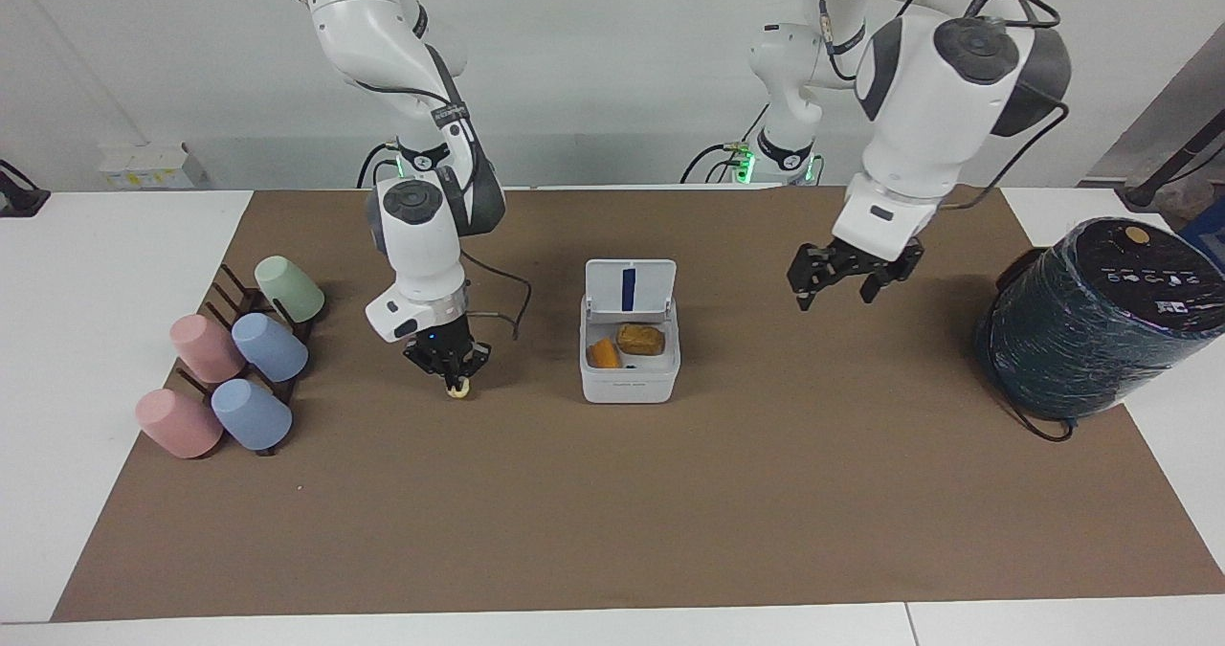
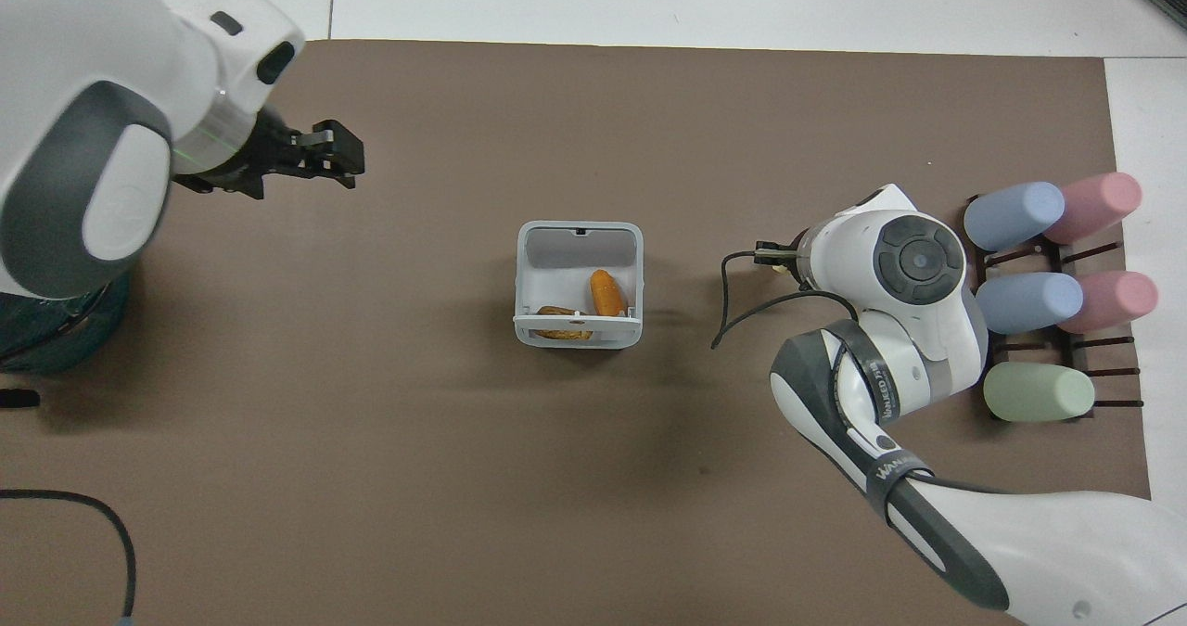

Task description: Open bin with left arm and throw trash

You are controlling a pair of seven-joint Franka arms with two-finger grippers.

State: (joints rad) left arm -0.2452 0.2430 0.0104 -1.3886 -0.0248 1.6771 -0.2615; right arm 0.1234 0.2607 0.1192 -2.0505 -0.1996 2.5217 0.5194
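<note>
The white bin (image 1: 630,386) stands open mid-mat, its lid (image 1: 630,287) upright with a blue strip. It also shows in the overhead view (image 2: 580,247). An orange cob piece (image 1: 603,353) (image 2: 604,292) and a brownish-yellow cob piece (image 1: 640,339) (image 2: 559,312) lie inside. My left gripper (image 1: 847,282) (image 2: 329,151) is open and empty, up in the air over the mat between the bin and the dark cylinder. My right gripper (image 1: 450,367) is down at the mat beside the bin, shut on the pale yellow lump (image 1: 457,389). In the overhead view the right arm partly hides both.
A large dark film-wrapped cylinder (image 1: 1101,321) (image 2: 37,338) stands at the left arm's end of the table. A rack of pastel cups (image 1: 239,359) (image 2: 1048,292) lies at the right arm's end. A black cable (image 1: 502,306) trails from the right wrist.
</note>
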